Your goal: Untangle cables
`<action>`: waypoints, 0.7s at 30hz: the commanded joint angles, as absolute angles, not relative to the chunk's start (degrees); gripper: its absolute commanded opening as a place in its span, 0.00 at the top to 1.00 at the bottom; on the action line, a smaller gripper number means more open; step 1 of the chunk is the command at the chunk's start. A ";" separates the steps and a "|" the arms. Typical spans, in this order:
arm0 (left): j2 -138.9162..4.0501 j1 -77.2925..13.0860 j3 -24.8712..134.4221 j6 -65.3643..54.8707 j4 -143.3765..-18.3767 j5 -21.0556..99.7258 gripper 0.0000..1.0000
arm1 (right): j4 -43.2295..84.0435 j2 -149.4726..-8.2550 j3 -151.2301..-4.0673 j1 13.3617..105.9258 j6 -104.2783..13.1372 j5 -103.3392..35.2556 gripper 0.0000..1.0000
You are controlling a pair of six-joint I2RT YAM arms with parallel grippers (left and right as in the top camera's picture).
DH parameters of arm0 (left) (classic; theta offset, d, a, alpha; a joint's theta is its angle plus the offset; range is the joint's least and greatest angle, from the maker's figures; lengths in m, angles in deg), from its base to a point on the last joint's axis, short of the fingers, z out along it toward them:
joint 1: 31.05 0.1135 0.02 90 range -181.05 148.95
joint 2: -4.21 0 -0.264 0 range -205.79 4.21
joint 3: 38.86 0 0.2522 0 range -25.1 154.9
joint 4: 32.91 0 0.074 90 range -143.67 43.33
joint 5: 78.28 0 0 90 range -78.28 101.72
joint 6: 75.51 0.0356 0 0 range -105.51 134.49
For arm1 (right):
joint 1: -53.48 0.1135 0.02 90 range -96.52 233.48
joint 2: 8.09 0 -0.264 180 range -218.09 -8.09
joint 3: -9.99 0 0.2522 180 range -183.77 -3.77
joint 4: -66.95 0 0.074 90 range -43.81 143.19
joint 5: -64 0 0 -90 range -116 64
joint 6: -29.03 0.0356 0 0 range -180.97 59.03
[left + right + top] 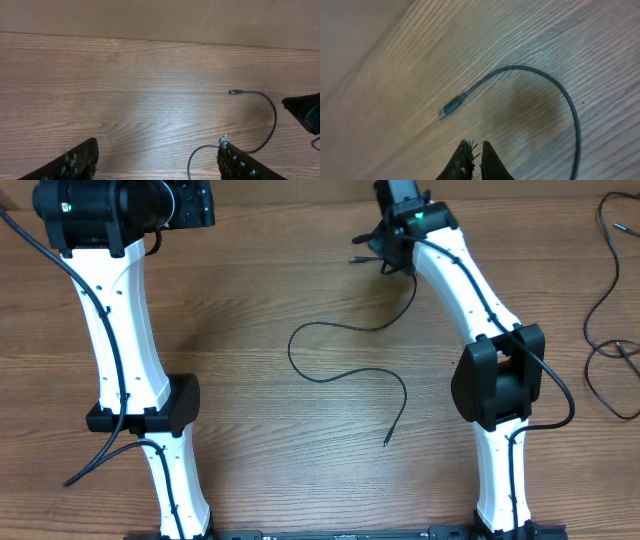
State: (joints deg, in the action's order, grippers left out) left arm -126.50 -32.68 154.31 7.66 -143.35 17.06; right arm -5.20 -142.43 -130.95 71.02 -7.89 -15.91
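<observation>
The left arm (118, 330) reached straight ahead, the left end effector (157, 162) spread wide, fingers well apart. The right arm (465, 285) angled leftward, the right end effector (476, 152) pinched nearly closed, tips almost touching.

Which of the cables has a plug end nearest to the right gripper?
The cable curving across the middle of the table: its plug lies just left of the right gripper. The other cables lie far off at the right edge.
</observation>
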 commanded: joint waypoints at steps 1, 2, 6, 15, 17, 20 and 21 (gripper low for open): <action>-125.30 -32.94 154.62 8.95 -143.46 17.28 0.24 | -4.98 -142.68 -132.00 71.54 -1.81 -15.54 0.91; -125.30 -32.94 154.62 8.95 -143.46 17.28 0.24 | -5.05 -142.72 -132.00 71.50 -1.81 -15.54 0.87; -125.30 -32.94 154.62 8.95 -143.46 17.28 0.24 | -5.40 -143.42 -131.97 71.50 -1.77 -15.56 0.80; -125.30 -32.94 154.62 8.95 -143.46 17.33 0.24 | -8.87 -144.75 -129.13 71.46 15.26 -15.61 0.30; -125.30 -32.94 154.62 8.95 -143.46 17.30 0.23 | -8.91 -144.75 -127.95 71.46 17.03 -15.58 0.30; -125.30 -32.94 154.62 8.95 -143.46 17.30 0.23 | -9.05 -144.75 -126.25 71.46 17.49 -15.61 0.49; -125.30 -32.94 154.62 8.95 -143.46 17.30 0.23 | -9.05 -144.75 -125.53 71.46 17.51 -15.67 0.49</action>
